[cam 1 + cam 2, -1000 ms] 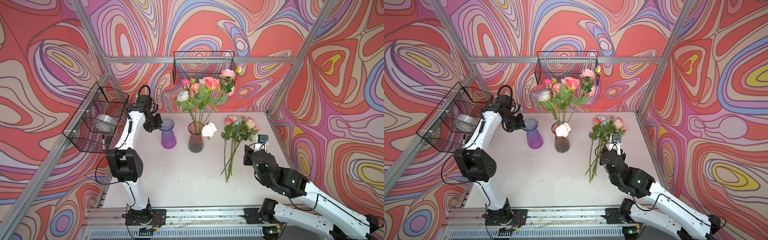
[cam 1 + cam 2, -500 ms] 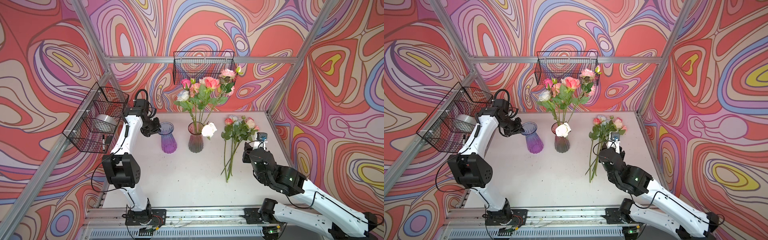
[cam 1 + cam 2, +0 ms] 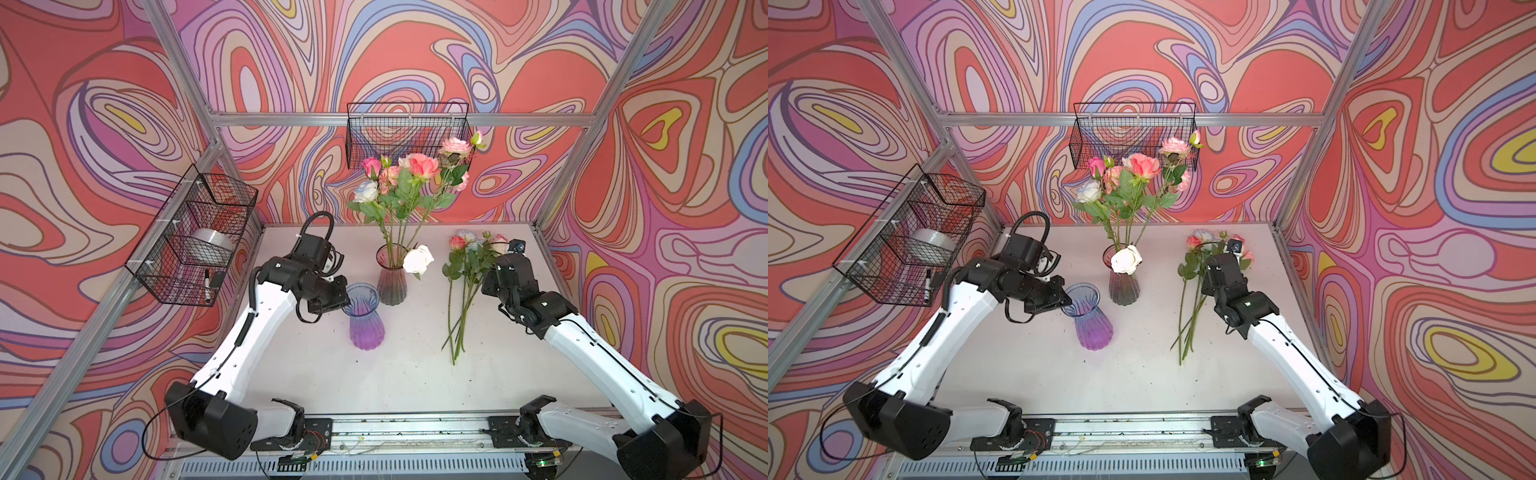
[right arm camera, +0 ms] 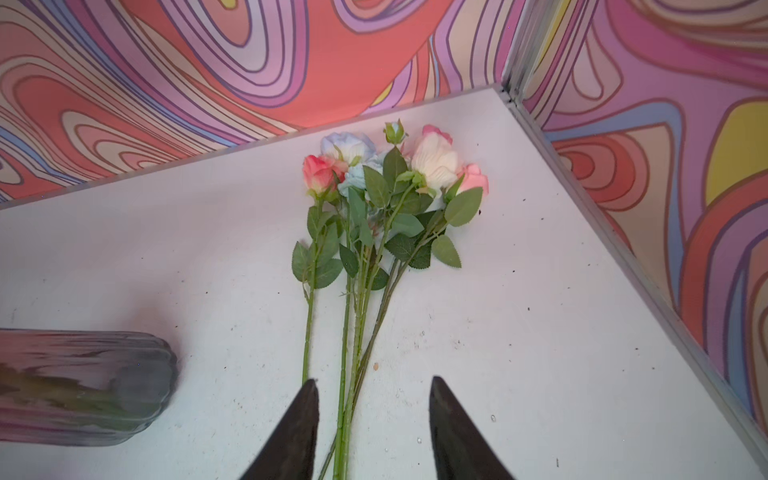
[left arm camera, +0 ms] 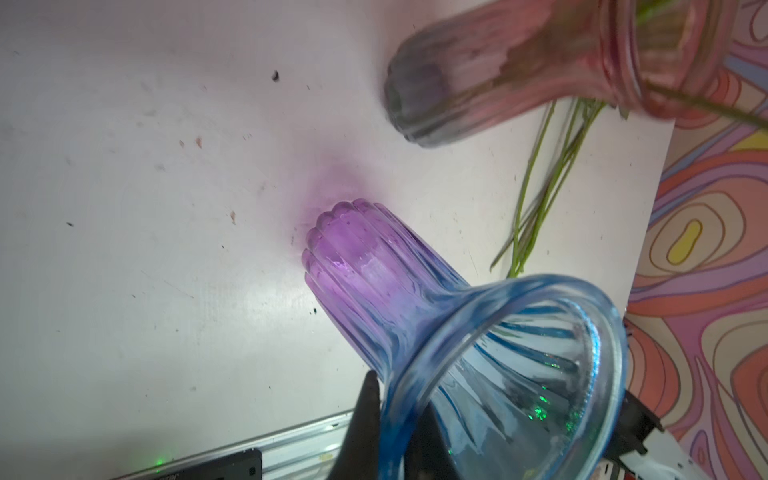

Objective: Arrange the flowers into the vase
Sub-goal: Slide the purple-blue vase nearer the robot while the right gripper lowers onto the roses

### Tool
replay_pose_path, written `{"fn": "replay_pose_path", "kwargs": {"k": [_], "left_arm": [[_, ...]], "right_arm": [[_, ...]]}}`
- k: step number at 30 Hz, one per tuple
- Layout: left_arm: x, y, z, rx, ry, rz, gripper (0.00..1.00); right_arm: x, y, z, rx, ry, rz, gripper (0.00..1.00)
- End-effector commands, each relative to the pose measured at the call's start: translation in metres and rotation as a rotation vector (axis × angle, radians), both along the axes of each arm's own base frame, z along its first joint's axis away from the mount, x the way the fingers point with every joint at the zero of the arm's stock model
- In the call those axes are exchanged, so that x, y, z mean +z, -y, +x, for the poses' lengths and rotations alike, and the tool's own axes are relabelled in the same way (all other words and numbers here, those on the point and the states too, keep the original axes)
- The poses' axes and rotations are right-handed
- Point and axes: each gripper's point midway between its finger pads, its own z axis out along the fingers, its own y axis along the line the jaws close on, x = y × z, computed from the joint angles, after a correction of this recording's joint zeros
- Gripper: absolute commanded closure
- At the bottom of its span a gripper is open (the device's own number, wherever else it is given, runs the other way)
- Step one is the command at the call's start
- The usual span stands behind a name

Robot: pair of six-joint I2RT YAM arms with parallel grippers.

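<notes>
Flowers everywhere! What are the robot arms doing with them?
They're putting roses into a vase. The left hand is pinching the rim of the empty blue-purple vase. The right hand is open over the stems of the loose roses lying on the table. The pink vase already holds a bunch.

- We see walls (image 3: 415, 50) of swirling red, pink, lilac and blue bands.
- We find a white, speckled tabletop (image 3: 395, 382) inside a metal frame (image 3: 291, 119).
- We note a wire basket (image 3: 409, 133) on the back wall and a second basket (image 3: 187, 257) above the tabletop's left edge.
</notes>
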Motion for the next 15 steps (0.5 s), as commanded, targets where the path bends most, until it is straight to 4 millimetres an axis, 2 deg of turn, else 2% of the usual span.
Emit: {"fn": "replay_pose_path", "kwargs": {"k": [1, 6, 12, 15], "left_arm": [[0.016, 0.019, -0.005, 0.027, 0.063, -0.066, 1.00], [0.015, 0.055, -0.024, -0.046, 0.067, -0.071, 1.00], [0.010, 0.092, -0.026, -0.105, 0.059, -0.112, 1.00], [0.004, 0.101, -0.028, -0.120, 0.050, -0.101, 1.00]], "right_arm": [[-0.015, -0.009, 0.018, 0.041, -0.040, 0.130, 0.55], [-0.055, 0.006, 0.051, 0.014, -0.099, 0.228, 0.55], [-0.095, 0.005, 0.077, 0.028, -0.185, 0.218, 0.57], [-0.111, 0.008, 0.087, 0.021, -0.208, 0.230, 0.58]]}}
